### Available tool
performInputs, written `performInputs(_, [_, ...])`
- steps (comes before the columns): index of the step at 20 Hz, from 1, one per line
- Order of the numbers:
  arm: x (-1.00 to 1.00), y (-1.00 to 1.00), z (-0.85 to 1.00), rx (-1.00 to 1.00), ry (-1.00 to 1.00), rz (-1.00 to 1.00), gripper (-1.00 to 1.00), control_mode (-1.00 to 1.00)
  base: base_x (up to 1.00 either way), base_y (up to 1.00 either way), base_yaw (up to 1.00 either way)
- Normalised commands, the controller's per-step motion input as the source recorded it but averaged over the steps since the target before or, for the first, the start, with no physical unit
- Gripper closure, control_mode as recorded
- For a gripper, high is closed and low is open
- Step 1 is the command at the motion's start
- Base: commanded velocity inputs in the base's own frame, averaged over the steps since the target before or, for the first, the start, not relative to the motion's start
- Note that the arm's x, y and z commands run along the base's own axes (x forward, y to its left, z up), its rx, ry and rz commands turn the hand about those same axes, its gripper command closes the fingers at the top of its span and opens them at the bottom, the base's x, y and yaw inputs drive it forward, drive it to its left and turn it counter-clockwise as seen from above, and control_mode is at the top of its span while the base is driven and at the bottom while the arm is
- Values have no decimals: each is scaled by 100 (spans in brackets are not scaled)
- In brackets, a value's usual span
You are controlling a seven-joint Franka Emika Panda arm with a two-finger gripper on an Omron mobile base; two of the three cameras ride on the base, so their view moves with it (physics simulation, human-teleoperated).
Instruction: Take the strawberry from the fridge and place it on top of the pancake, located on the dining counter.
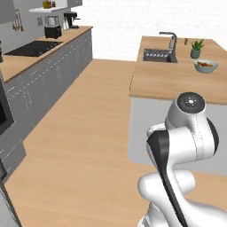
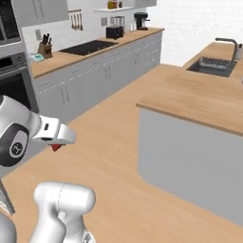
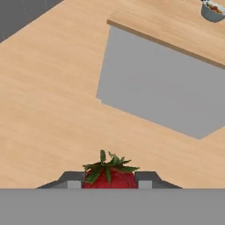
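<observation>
I have the strawberry (image 3: 109, 175) pinched between the gripper (image 3: 109, 181) tips at the bottom centre of the hand view, its green cap pointing up the frame and a dark fingertip (image 3: 72, 179) pressed to each side, so I judge the fetching half of the job done. In the right base view a small red speck sits just under the white hand at the left edge, which I take to be the same berry. What is left is the carry and the drop: the pancake is not something I can pick out yet. The dining counter (image 1: 177, 82) stretches across the right of the left base view, with a sink (image 1: 159, 55), a potted plant (image 1: 196, 48) and a grey fruit bowl (image 1: 205, 66) on it. In the hand view its grey side (image 3: 158, 92) lies ahead in the upper middle, well apart from the berry, with open wood floor (image 3: 48, 101) between. I reckon the base must drive on before any placing.
</observation>
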Motion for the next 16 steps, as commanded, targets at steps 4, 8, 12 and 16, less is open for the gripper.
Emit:
performInputs(4, [0, 0, 0, 0, 0, 0, 100, 100, 89, -96, 0])
performInputs(8, [0, 0, 0, 0, 0, 0, 100, 100, 75, -100, 3])
performInputs(12, [0, 0, 0, 0, 0, 0, 100, 100, 62, -100, 6])
performInputs(16, [0, 0, 0, 0, 0, 0, 100, 100, 62, -100, 5])
